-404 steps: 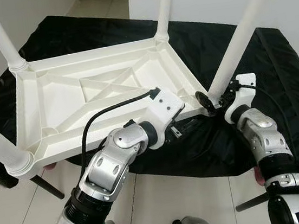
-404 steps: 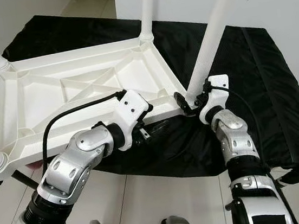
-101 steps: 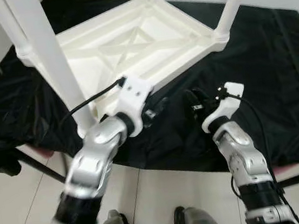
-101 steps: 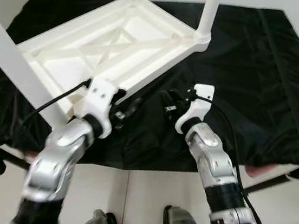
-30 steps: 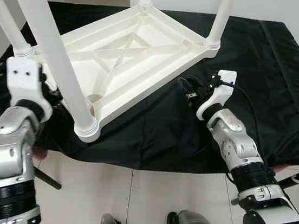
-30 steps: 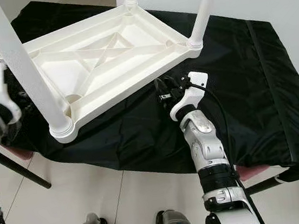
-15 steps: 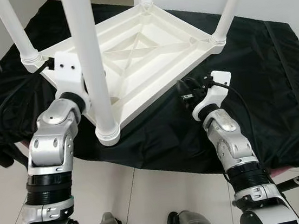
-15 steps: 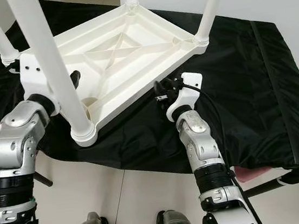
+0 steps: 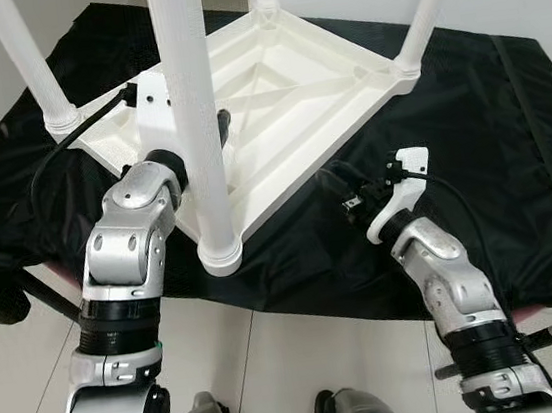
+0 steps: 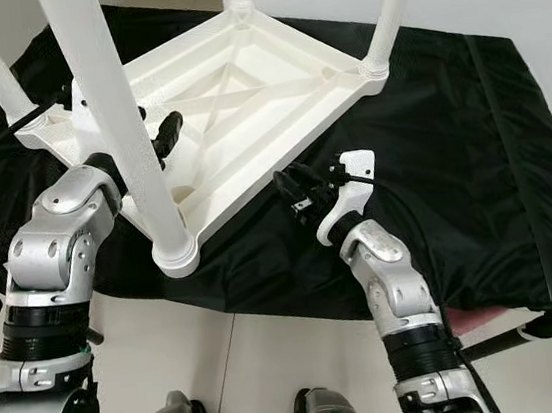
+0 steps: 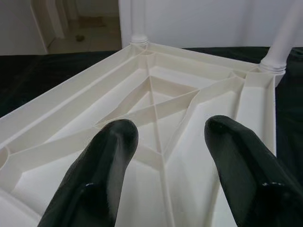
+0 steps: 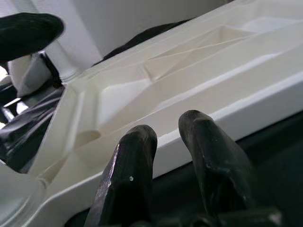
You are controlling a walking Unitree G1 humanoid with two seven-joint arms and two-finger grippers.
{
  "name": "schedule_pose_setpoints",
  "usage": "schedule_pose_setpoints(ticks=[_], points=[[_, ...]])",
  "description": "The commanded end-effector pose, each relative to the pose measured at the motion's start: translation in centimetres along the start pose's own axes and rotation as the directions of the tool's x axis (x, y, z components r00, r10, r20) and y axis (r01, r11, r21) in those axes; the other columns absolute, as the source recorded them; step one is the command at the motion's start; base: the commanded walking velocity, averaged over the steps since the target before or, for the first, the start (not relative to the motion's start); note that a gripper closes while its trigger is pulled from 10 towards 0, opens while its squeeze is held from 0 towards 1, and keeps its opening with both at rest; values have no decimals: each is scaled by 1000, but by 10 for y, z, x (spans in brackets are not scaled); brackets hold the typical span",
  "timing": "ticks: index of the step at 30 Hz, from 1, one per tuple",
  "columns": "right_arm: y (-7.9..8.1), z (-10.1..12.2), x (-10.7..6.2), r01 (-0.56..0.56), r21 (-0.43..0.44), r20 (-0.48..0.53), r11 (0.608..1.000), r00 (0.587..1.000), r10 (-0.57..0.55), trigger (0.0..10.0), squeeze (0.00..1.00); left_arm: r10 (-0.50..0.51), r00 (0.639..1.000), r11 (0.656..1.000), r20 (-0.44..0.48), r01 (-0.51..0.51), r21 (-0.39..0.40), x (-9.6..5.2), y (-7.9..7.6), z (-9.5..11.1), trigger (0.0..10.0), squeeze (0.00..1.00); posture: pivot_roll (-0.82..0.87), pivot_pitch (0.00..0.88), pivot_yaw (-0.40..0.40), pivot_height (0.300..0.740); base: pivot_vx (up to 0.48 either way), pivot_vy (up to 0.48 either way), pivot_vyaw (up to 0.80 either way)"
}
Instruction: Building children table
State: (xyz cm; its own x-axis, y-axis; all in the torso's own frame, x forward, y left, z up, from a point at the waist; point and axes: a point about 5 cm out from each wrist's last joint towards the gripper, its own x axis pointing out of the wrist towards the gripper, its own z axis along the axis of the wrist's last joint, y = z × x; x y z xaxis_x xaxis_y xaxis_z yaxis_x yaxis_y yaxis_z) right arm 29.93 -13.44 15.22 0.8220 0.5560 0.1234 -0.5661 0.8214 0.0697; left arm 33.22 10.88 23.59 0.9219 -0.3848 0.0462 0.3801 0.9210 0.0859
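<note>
Underneath everything, a black cloth [image 9: 509, 137] spread over a low support, draped down toward the tiled floor [image 9: 305, 364]. Resting upside down on that cloth, the white children's table [image 9: 283, 95], ribbed underside up, with four white legs [image 9: 196, 126] standing in its corner sockets; nearest corner just inside the cloth edge toward the robot.

To the robot's left, left arm raised beside the near leg, left claw [image 10: 162, 140] reaching over the rim and hovering above the ribbed underside, fingers [image 11: 109, 156] spread wide with nothing between them. To the right, right claw [image 10: 294, 192] low over the cloth, just beside the long side rim of the table, fingers [image 12: 137, 161] close together, almost closed, holding nothing, tips near the rim but apparently not touching.

Judged from the four legs in place: assembly of legs likely finished or at the checking stage, with turning the table over or shifting it as the probable step in hand. Seating of each leg in its socket hard to tell from here.

Next move, probably: getting a firm hold on two opposite rims, left claw closing on a rib or edge, right claw opening first and then sliding under or around the side rim. Care needed with the nearest corner and tall legs, since a one-sided pull could tip the whole piece off the cloth.
</note>
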Motion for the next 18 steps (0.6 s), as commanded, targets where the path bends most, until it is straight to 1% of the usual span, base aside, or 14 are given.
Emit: schedule_pose_setpoints(ticks=[1, 2, 3, 4, 5, 6, 8, 12, 13, 14, 15, 16, 17, 18], points=[[3, 1, -3, -64, -11, -27, 998, 998, 63, 10000, 0, 31, 1000, 999, -7, -31, -11, 3, -2, 2, 10000, 0, -33, 61, 1, 740, 0, 0, 0], [3, 1, -3, -64, -11, -27, 998, 998, 63, 10000, 0, 31, 1000, 999, -7, -31, -11, 3, -2, 2, 10000, 0, -33, 61, 1, 740, 0, 0, 0], [6, 3, -4, -132, -38, -49, 990, 990, 130, 10000, 1000, 30, 1000, 1000, -8, -30, -7, 4, -2, 3, 10000, 0, -24, 71, 1, 740, 0, 0, 0], [6, 3, -4, -132, -38, -49, 990, 990, 130, 10000, 1000, 30, 1000, 1000, -8, -30, -7, 4, -2, 3, 10000, 0, -24, 71, 1, 740, 0, 0, 0], [11, 6, -5, -210, -48, -64, 977, 976, 206, 10000, 1000, 34, 999, 999, -20, -34, 18, 4, 1, 1, 10000, 0, -22, 75, -1, 740, 0, 0, 0], [11, 6, -5, -210, -48, -64, 977, 976, 206, 10000, 1000, 34, 999, 999, -20, -34, 18, 4, 1, 1, 10000, 0, -22, 75, -1, 740, 0, 0, 0], [20, 8, -4, -309, -63, -82, 949, 949, 303, 10000, 1000, 52, 997, 996, -52, -48, 72, -1, 13, -6, 10000, 0, -10, 82, -12, 740, 0, 0, 0], [20, 8, -4, -309, -63, -82, 949, 949, 303, 10000, 1000, 52, 997, 996, -52, -48, 72, -1, 13, -6, 10000, 0, -10, 82, -12, 740, 0, 0, 0], [24, 10, -3, -356, -65, -88, 932, 932, 350, 10000, 1000, 64, 995, 993, -70, -56, 102, -6, 22, -10, 10000, 0, 1, 91, -23, 740, 0, 0, 0], [24, 10, -3, -356, -65, -88, 932, 932, 350, 10000, 1000, 64, 995, 993, -70, -56, 102, -6, 22, -10, 10000, 0, 1, 91, -23, 740, 0, 0, 0], [28, 14, -1, -424, -67, -103, 903, 903, 417, 10000, 1000, 81, 991, 989, -108, -66, 136, -13, 34, -17, 10000, 0, 12, 97, -42, 740, 0, 0, 0], [28, 14, -1, -424, -67, -103, 903, 903, 417, 10000, 1000, 81, 991, 989, -108, -66, 136, -13, 34, -17, 10000, 0, 12, 97, -42, 740, 0, 0, 0], [32, 18, 1, -498, -66, -118, 865, 864, 489, 10000, 1000, 99, 985, 983, -140, -75, 167, -18, 44, -23, 10000, 0, 15, 102, -48, 740, 0, 0, 0], [32, 18, 1, -498, -66, -118, 865, 864, 489, 10000, 1000, 99, 985, 983, -140, -75, 167, -18, 44, -23, 10000, 0, 15, 102, -48, 740, 0, 0, 0]])
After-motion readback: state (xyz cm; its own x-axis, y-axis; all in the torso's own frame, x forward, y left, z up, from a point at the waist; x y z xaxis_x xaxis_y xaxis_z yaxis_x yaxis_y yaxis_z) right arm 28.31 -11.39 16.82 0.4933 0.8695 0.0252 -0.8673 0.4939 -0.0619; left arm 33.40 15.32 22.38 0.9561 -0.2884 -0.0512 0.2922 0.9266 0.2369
